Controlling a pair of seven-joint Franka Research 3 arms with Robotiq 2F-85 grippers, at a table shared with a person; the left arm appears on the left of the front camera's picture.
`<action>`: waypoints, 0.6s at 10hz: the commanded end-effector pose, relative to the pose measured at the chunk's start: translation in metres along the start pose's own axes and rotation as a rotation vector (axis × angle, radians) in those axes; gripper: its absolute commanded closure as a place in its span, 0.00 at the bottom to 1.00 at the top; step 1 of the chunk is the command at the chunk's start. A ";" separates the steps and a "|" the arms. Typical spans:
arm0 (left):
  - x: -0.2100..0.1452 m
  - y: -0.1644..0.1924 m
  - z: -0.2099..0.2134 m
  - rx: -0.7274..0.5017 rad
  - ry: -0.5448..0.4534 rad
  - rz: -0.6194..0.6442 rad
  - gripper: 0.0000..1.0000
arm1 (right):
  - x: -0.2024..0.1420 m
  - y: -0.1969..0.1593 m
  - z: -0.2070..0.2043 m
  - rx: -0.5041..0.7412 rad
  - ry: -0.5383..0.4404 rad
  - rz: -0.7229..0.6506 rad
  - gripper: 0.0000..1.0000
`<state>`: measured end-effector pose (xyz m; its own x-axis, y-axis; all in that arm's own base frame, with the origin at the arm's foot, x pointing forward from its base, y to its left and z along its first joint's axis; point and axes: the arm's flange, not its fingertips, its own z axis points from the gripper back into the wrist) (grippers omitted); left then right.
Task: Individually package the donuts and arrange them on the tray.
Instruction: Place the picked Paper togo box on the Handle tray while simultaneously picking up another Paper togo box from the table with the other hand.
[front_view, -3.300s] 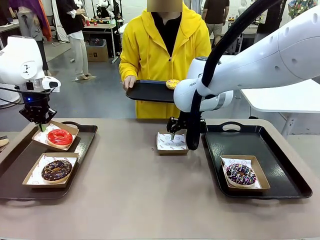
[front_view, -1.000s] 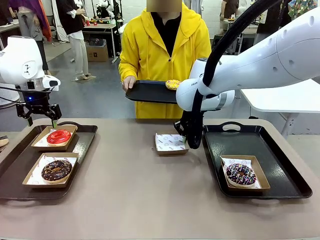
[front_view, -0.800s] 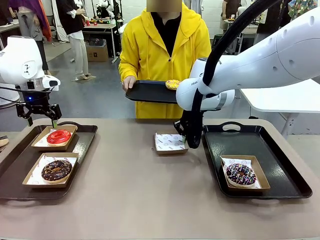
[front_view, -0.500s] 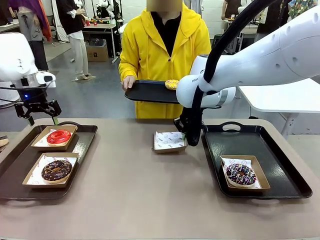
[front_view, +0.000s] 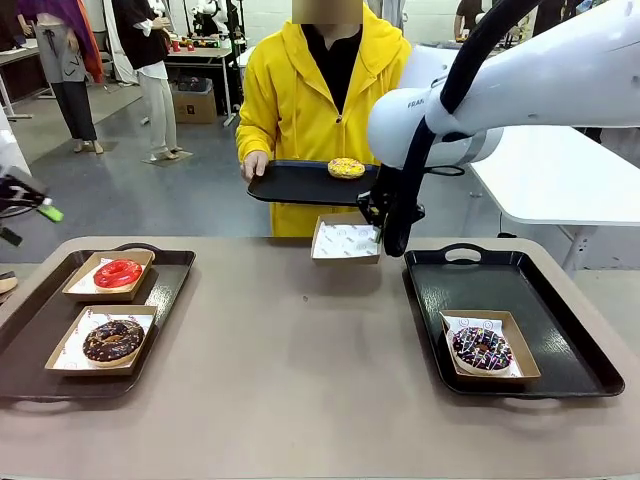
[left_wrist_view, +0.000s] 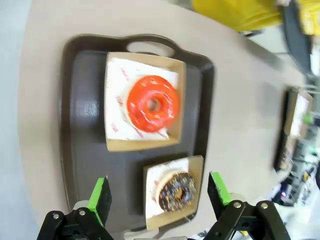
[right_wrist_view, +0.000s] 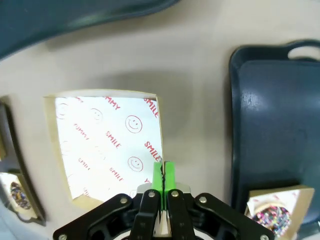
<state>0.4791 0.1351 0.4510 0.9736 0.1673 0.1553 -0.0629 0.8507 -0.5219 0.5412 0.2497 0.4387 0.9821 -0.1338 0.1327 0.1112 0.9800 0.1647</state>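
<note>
R end effector (right_wrist_view: 162, 175) clamped on empty box (front_view: 345, 241) edge, box off bench (front_view: 300, 380). L end effector (left_wrist_view: 159, 192) jaws wide, empty, above L tray (left_wrist_view: 80, 125). Yellow donut (front_view: 347, 168) on person's tray (front_view: 290, 183), 12 o'clock of box

Middle of the table (front_view: 290, 370) is wide open; trays (front_view: 165, 275) hog the lower left and lower right (front_view: 430, 300).

Beige counter (front_view: 300, 380), yellow-hooded person (front_view: 325, 90) at far side, cardboard crate (front_view: 194, 104) on floor behind, white side table (front_view: 560, 185) at pic right
</note>
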 end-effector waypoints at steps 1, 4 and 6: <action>-0.032 0.032 0.015 -0.212 -0.006 -0.019 0.00 | 0.003 0.002 0.002 -0.003 0.003 -0.054 1.00; -0.057 0.062 0.029 -0.435 -0.014 0.004 0.00 | 0.013 0.008 0.015 -0.003 0.002 -0.102 1.00; -0.049 0.082 0.028 -0.526 0.053 0.033 0.00 | 0.015 0.010 0.020 -0.005 -0.010 -0.126 1.00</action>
<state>0.4041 0.1968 0.4271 0.9789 0.1709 0.1122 0.0063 0.5234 -0.8520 0.5489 0.2494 0.4599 0.9659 -0.2257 0.1266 0.2007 0.9622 0.1840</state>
